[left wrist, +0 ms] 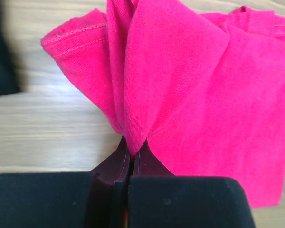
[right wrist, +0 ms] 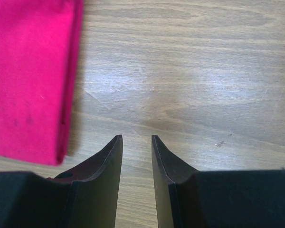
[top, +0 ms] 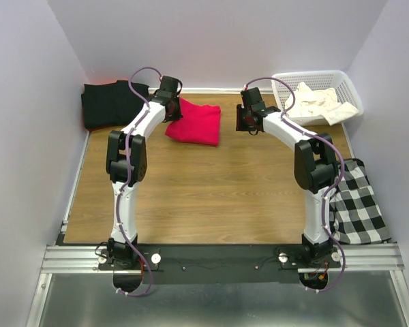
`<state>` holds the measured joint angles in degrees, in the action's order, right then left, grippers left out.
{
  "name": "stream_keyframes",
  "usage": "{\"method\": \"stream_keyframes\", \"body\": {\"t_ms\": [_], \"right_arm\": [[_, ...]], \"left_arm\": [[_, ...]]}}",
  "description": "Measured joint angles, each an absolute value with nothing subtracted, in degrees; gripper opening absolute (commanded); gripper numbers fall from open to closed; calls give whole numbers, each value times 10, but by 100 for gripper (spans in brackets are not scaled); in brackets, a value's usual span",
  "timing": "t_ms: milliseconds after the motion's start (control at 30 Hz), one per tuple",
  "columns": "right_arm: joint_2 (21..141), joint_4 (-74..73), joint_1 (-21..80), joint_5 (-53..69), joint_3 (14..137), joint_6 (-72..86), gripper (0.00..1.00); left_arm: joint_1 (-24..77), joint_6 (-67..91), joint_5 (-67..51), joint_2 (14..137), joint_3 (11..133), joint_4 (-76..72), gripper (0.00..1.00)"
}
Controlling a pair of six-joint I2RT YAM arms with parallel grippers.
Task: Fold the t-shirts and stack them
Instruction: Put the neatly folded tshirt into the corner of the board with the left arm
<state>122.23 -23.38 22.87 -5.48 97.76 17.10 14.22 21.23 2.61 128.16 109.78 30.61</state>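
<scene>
While pinching a bunched ridge of the red t-shirt (left wrist: pixel 194 95) with the left fingers (left wrist: pixel 119 164) pressed fully together, drawing that edge up into a peak above the desk (top: pixel 191 197). Folded into a rough rectangle at upper centre of the overhead frame, a little wider than deep, long axis left to right, bulk spreading right and away from the pinch. Nearer the left arm, gripped at the shirt's left edge. About a quarter parted and holding nothing at the right fingers (right wrist: pixel 114 152), poised over bare wood just right of the shirt's right edge. Likely calls for carrying leftward toward the black t-shirt (top: pixel 109 103) in the upper-left corner, near but apart, wood showing between. Not yet folded, by the look of it: cream t-shirt (top: pixel 313 102), heaped in the basket (top: pixel 347 87) at upper right. At lower right, 1 checked cloth (top: pixel 358 201).
</scene>
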Motion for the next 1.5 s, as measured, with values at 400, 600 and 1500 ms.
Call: {"method": "stream_keyframes", "body": {"t_ms": [400,600,1500], "right_arm": [[1206,-234,229,-59,978,184,37],[1203,-234,229,-59,977,190,37],[1203,-234,229,-46,949,194,36]], "left_arm": [[146,131,175,1360,1253,418,0],[152,95,238,1360,1264,430,0],[134,-74,436,1318,1307,296,0]]}}
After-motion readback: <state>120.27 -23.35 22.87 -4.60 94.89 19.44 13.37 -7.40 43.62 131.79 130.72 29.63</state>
